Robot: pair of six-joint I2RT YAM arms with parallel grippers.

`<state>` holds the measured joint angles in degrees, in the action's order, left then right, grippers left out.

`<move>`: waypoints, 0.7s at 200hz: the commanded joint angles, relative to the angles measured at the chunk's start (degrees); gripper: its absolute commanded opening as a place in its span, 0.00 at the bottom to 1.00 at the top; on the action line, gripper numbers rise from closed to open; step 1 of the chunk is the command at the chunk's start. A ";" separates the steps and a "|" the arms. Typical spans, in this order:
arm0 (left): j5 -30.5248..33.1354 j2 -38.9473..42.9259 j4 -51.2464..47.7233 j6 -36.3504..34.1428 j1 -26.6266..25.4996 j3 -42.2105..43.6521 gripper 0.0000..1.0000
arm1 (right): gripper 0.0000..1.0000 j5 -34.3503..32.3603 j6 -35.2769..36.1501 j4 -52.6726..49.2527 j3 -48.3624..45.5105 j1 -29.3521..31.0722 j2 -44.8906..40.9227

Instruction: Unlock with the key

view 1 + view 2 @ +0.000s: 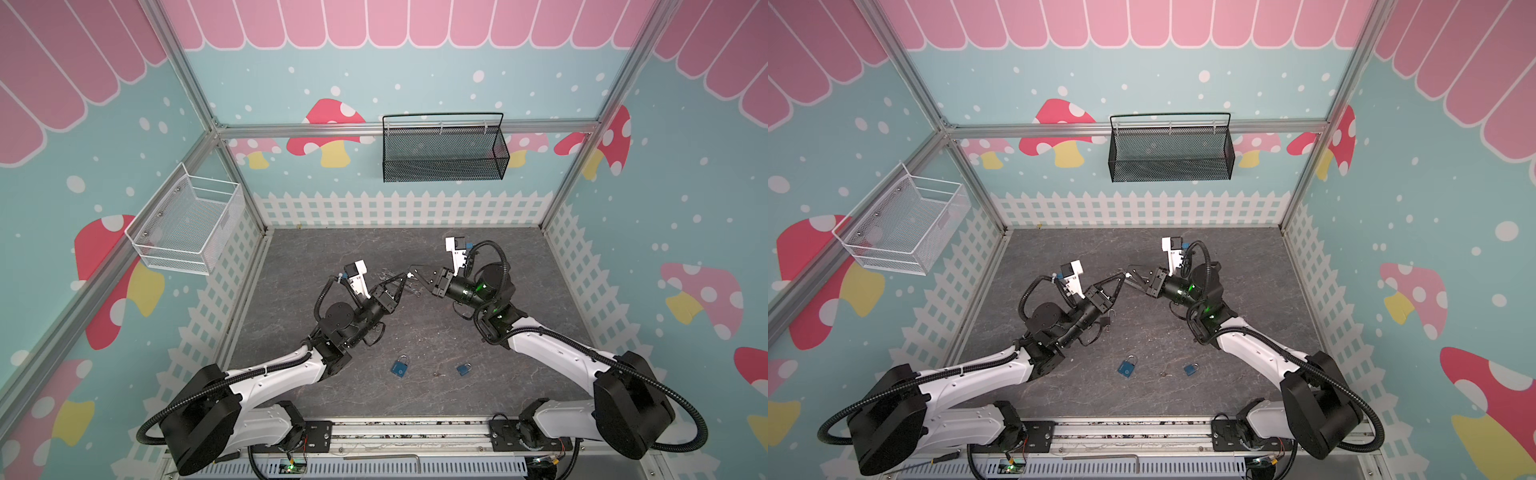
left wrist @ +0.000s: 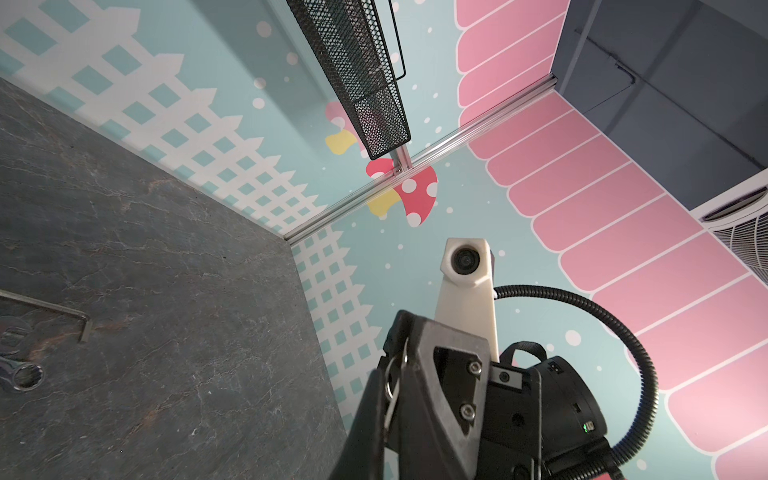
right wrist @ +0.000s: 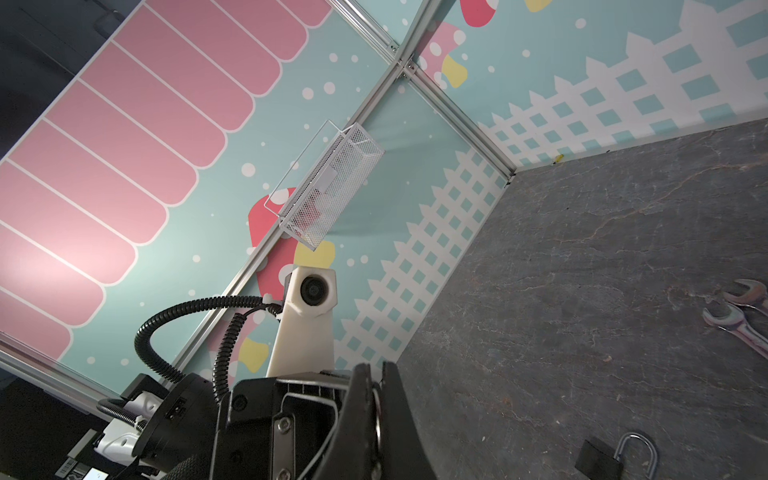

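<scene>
Left pincer: my left pincer point(image 1: 404, 277) is pressed together on the key ring. It meets the right one tip to tip above the middle of the table point(image 1: 436, 336).
Right pincer: my right pincer point(image 1: 414, 272) is pinched on the same ring from the opposite side.
Key: the key ring point(image 2: 390, 380) is clamped between the black fingers, clear of the table. A flat silver strip hangs from it, mostly hidden by the fingers.
Wrist views only: both show the ring plainly. In both top views it is just a pale speck where the tips meet.
Right wrist view only: a black padlock point(image 3: 598, 459) lies on the table with its shackle swung open. Two open-ended wrenches point(image 3: 744, 332) lie side by side.
Left wrist view only: a bent hex key point(image 2: 54, 309) lies beside the ring end of a wrench.
Top views only: one blue padlock point(image 1: 400, 369) and another blue padlock point(image 1: 464, 369) lie near the front of the table, well apart from my pincers.
Count, padlocks: two blue, one black.
Count, baskets: two, a black mesh basket point(image 1: 442, 149) on the back wall and a white mesh basket point(image 1: 187, 224) on the left wall.
Count, wrenches: the heap under my pincers is too tangled to count from above.
</scene>
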<state>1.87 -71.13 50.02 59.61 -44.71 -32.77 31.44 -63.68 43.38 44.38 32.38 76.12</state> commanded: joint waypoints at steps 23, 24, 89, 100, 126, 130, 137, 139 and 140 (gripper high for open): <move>-1.77 -0.65 1.45 -1.15 -0.12 -3.08 0.00 | 0.00 0.34 1.32 1.02 -1.05 0.47 -0.08; -1.77 -0.62 1.42 -1.20 -0.12 -3.08 0.00 | 0.00 0.39 1.42 0.99 -1.05 0.42 -0.13; -13.95 4.52 -32.07 -16.37 4.87 -11.92 0.00 | 0.46 10.00 10.58 -13.62 3.42 -3.36 -3.39; -15.95 4.78 -41.75 -21.62 5.06 -15.54 0.00 | 0.52 12.61 12.74 -15.67 3.56 -4.23 -4.23; -21.33 4.43 -51.14 -29.21 5.78 -20.09 0.00 | 0.64 20.49 18.60 -21.09 4.88 -6.32 -4.46; -22.54 4.28 -51.67 -29.99 5.98 -20.57 0.00 | 0.64 21.80 19.23 -21.56 4.97 -6.63 -4.25; -24.58 3.97 -52.97 -31.38 6.27 -21.43 0.00 | 0.64 23.25 20.07 -22.20 4.94 -7.26 -4.14; -25.10 3.85 -53.55 -31.88 6.40 -21.82 0.00 | 0.64 23.58 20.24 -22.31 4.93 -7.42 -4.16; -25.35 3.83 -53.85 -32.08 6.44 -22.03 0.00 | 0.64 23.67 20.34 -22.34 4.93 -7.51 -4.15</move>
<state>-14.57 -67.26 10.68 37.85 -39.51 -51.77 45.78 -49.87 26.70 47.48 26.55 72.53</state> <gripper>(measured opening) 0.047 0.638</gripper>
